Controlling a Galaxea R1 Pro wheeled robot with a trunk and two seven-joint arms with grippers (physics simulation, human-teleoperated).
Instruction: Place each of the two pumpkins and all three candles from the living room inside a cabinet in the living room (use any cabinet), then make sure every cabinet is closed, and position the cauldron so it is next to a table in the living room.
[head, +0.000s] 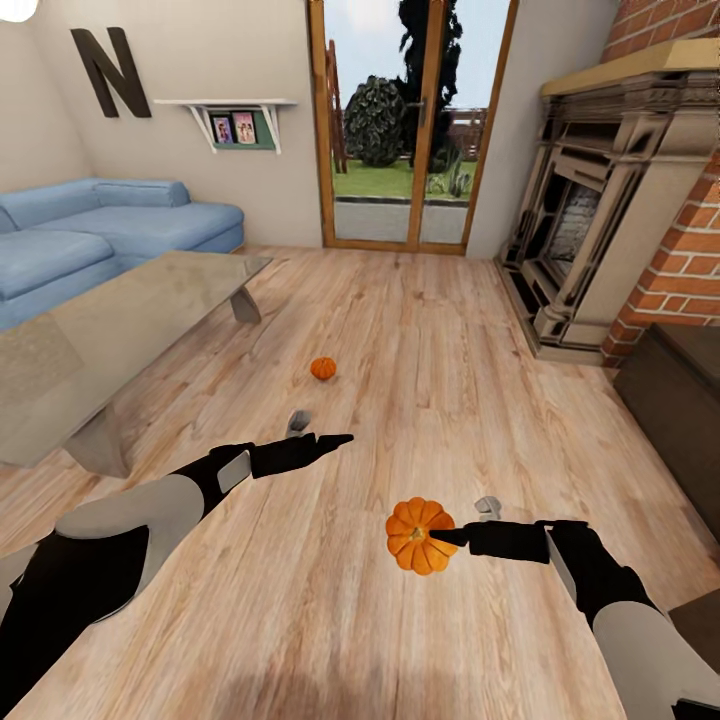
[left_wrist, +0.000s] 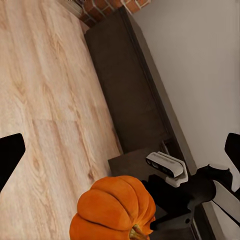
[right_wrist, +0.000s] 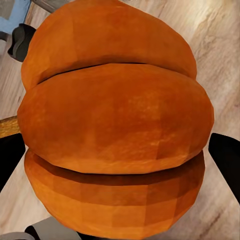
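My right gripper (head: 440, 537) is shut on an orange ribbed pumpkin (head: 420, 535) and holds it above the plank floor; up close its ribs (right_wrist: 115, 120) sit between the two black fingers (right_wrist: 225, 160). A second, smaller-looking pumpkin (head: 322, 368) lies on the floor farther ahead. My left gripper (head: 340, 440) hangs open and holds nothing, between the two pumpkins. The held pumpkin (left_wrist: 115, 210) also appears in the left wrist view, in front of the low dark brown cabinet (left_wrist: 130, 85). The candles and the cauldron are out of view.
The glass-topped table (head: 120, 320) stands at the left with the blue sofa (head: 110, 225) behind it. The brick fireplace (head: 610, 210) and the cabinet (head: 675, 400) line the right wall. Glass doors (head: 405, 130) are straight ahead.
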